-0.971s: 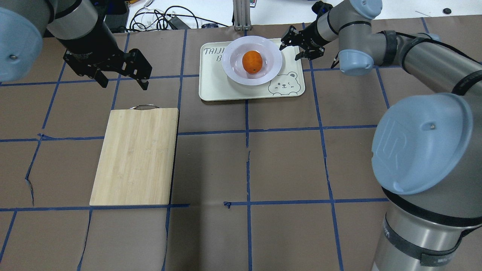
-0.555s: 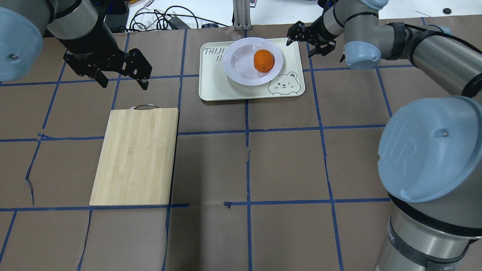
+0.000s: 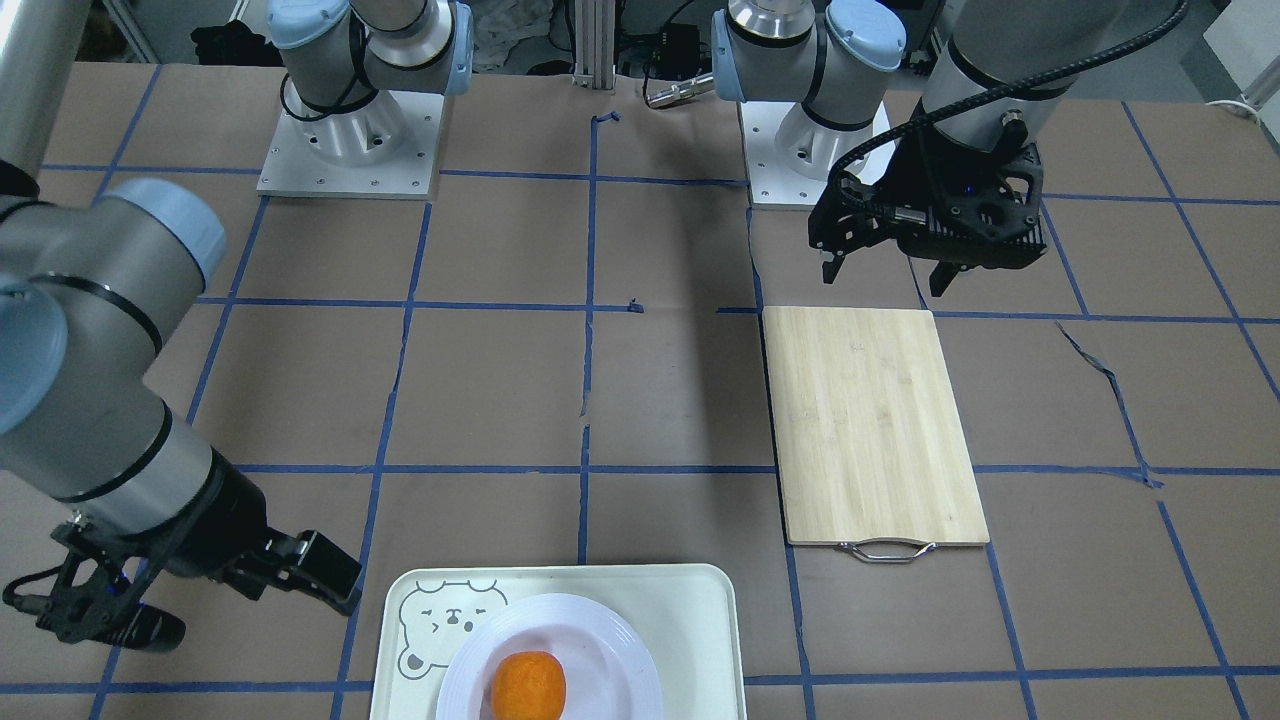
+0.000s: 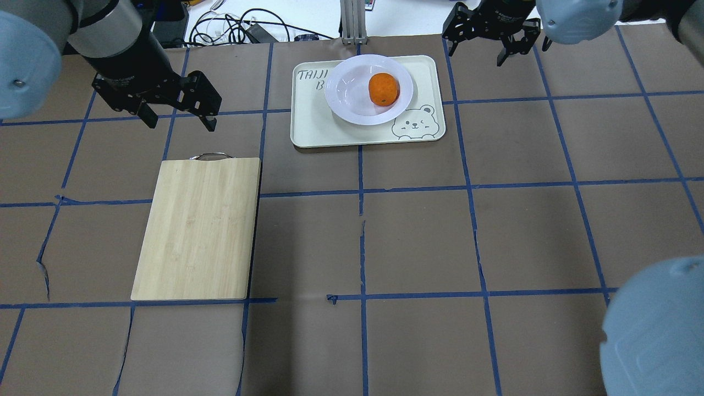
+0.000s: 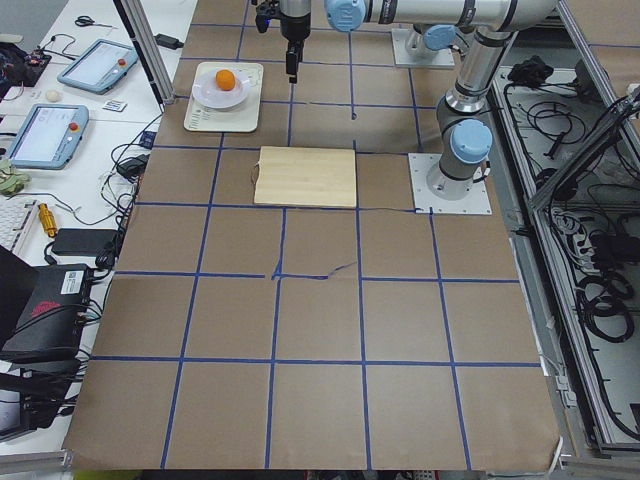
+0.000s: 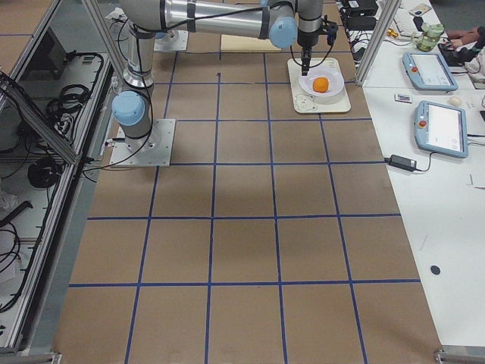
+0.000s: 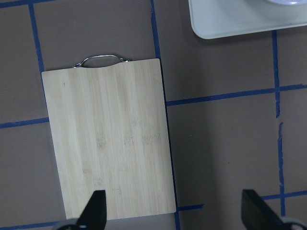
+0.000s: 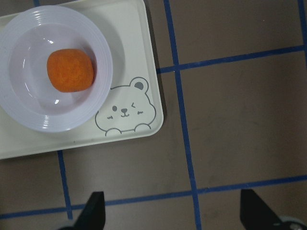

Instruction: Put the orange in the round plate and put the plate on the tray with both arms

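The orange lies right of centre in the hollow of the round plate, whose rim should stop it rolling, and the plate sits on the tray at the far middle of the worktop, so the task looks done. Accordingly both tools hang empty with fingers spread, the right tool high up to the right of the tray's near right corner and the left tool high above the cutting board. There is one orange, one plate, one tray, one board and two tools.

orange in round plate on tray.
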Robot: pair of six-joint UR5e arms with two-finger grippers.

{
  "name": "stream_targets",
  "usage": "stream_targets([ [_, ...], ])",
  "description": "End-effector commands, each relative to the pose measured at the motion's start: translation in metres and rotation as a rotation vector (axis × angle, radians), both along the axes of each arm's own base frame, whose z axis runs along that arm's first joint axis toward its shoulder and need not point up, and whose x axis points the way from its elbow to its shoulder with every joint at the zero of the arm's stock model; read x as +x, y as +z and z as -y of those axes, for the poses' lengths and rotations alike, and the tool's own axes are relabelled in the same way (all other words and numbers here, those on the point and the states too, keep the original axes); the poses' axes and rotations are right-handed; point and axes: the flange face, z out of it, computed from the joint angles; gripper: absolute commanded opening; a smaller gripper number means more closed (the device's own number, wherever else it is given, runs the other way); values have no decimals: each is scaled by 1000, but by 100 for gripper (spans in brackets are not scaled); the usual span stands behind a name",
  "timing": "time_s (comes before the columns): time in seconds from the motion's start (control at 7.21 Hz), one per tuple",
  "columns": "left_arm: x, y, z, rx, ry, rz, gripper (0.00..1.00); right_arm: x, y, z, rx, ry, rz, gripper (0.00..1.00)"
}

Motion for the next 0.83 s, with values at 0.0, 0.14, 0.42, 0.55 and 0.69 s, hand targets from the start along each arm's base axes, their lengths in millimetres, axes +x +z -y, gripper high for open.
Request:
stream_targets([
  [0.0,0,0,0,1,0,0,100,11,57,-62,34,35,-57,100],
  [0.14,0,0,0,1,0,0,100,9,82,-84,17,34,-39,100],
  [0.42,0,0,0,1,0,0,100,8,74,-100,36,135,-46,100],
  [0.55,0,0,0,1,0,0,100,5,80,-111,35,151,-62,100],
  [0.69,0,0,0,1,0,0,100,-1,83,-111,28,157,-64,100],
])
